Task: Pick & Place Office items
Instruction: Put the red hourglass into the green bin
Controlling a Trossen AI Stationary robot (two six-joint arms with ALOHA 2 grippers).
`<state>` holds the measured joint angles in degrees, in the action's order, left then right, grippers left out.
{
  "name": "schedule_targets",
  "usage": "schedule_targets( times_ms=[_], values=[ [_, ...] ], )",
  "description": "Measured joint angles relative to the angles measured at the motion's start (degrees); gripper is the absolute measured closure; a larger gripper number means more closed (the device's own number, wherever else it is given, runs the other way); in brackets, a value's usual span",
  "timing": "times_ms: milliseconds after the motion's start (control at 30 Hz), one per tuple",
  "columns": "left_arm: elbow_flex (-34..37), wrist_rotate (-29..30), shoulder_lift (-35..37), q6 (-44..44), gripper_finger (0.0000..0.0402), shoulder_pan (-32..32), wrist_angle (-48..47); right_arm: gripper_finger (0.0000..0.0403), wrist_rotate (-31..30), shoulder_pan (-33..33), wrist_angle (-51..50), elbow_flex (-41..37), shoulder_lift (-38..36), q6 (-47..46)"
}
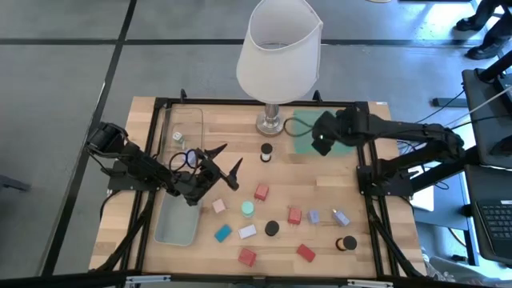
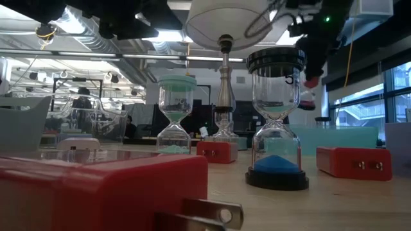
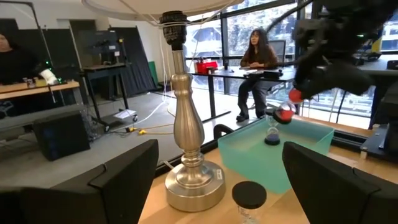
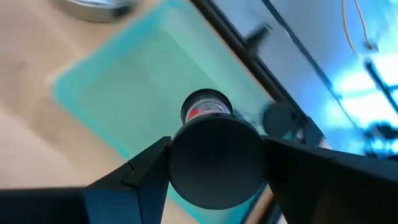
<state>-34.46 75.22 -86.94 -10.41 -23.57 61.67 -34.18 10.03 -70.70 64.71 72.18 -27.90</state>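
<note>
The table top [image 1: 320,192] is made of pale, smooth wood planks. The lamp base [image 3: 189,162] is seen as brushed metal. Beside the lamp, the hourglasses [image 2: 276,115] are made of clear glossy glass, and the red blocks [image 2: 353,162] of matt plastic.

Lamp: the white-shaded, metal-based lamp [image 1: 272,120] stands at the table's 12 o'clock edge.
Mat: the teal mat [image 1: 300,134] lies at the lamp's 3 o'clock, just beside its base.
Black-capped sand timer [image 1: 266,151]: at the lamp's 6 o'clock, just beside.
Bin: the grey-blue bin [image 1: 178,222] sits at 8 o'clock.
Clear tray [image 1: 182,128]: at the bin's 12 o'clock.
Red blocks [image 1: 247,256]: near 6 o'clock.
</note>
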Motion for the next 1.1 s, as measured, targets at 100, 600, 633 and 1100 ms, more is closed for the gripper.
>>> schedule_targets(
  times_ms=[100, 600, 633, 1100],
  values=[
    [0.0, -0.2, 0.0, -0.8, 0.0061, -0.2, -0.2, 0.0184, 2.2, 5.5, 1.1, -0.9, 0.0, 2.3],
    [0.0, -0.1, 0.0, -2.6, 0.0061, -0.8, -0.3, 0.0183, 12.7, 20.5, 5.4, -11.2, 0.0, 9.2],
    [0.0, -0.1, 0.0, -2.6, 0.0061, -0.8, -0.3, 0.0183, 12.9, 21.0, 5.8, -12.1, 0.0, 9.3],
    [0.0, -0.2, 0.0, -2.6, 0.0061, -0.8, -0.3, 0.0177, 16.8, 27.1, 14.9, -18.2, 0.0, 14.3]
  ],
)
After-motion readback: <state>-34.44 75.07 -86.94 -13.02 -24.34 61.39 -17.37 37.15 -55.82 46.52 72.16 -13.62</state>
